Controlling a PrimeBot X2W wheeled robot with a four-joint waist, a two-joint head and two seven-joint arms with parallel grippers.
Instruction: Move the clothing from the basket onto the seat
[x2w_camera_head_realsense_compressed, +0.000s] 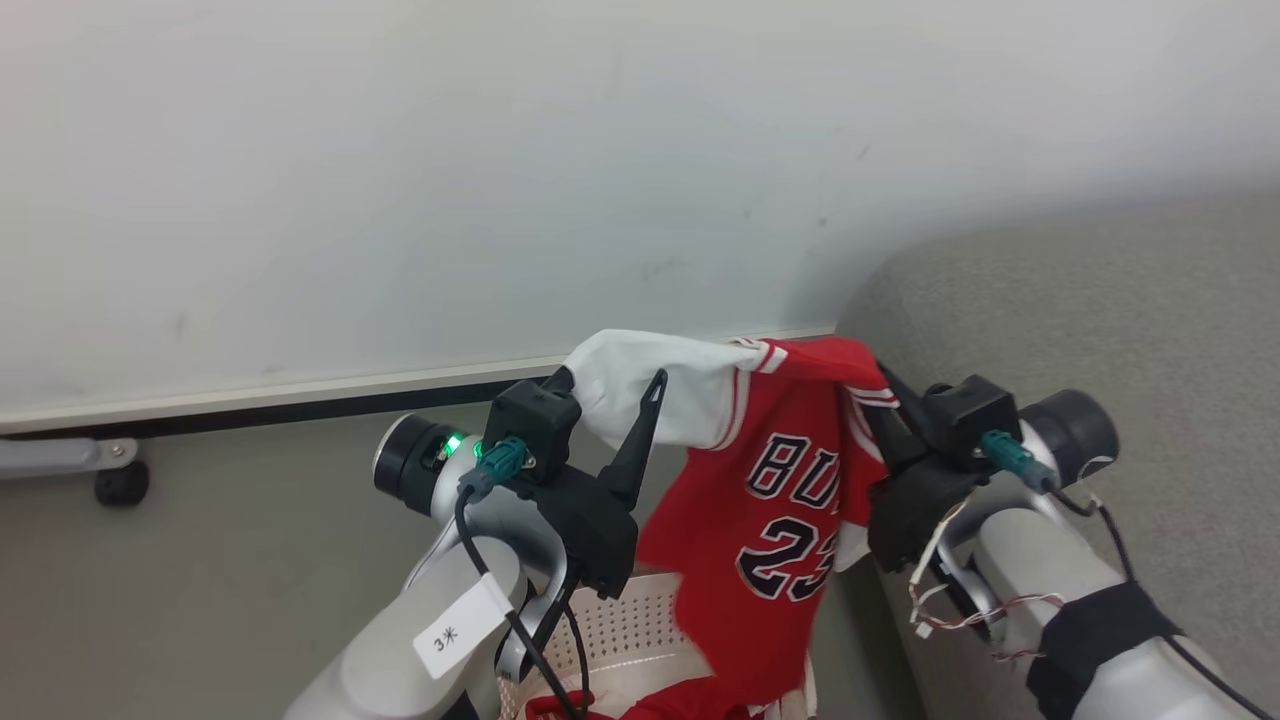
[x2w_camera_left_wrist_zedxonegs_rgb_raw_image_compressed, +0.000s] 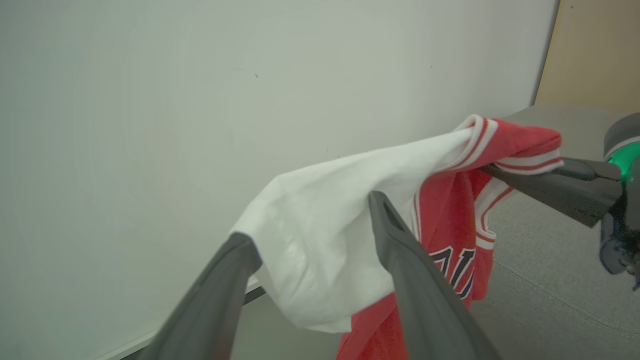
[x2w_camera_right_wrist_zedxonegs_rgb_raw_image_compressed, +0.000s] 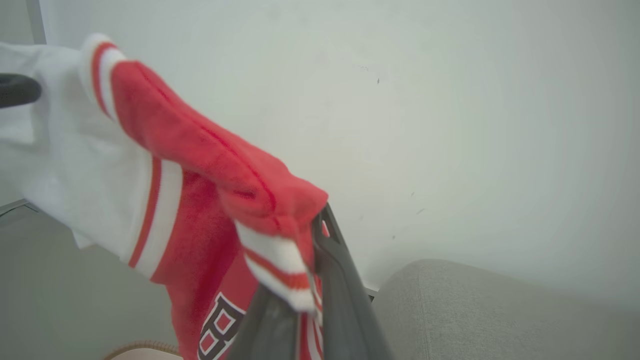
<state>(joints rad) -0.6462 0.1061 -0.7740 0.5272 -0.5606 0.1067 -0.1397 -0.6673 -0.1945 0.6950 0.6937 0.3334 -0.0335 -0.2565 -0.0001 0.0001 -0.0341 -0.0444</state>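
Against the pale wall (x2w_camera_head_realsense_compressed: 500, 150), my left gripper (x2w_camera_head_realsense_compressed: 610, 385) lets go of the red jersey's white sleeve and my right gripper (x2w_camera_head_realsense_compressed: 885, 400) clamps the jersey by its red shoulder, holding it above the basket (x2w_camera_head_realsense_compressed: 640, 610), I judge so it clears the rim before crossing to the grey sofa (x2w_camera_head_realsense_compressed: 1100, 320) alongside.

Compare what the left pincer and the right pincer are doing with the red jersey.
The left pincer is letting go of the white sleeve of the jersey, while the right pincer has a red shoulder with striped trim. The left pincer's fingers stand well apart with the sleeve loose between them; the right pincer's fingers are nearly together on a thin fold. Only the right pincer holds the jersey up over the basket.
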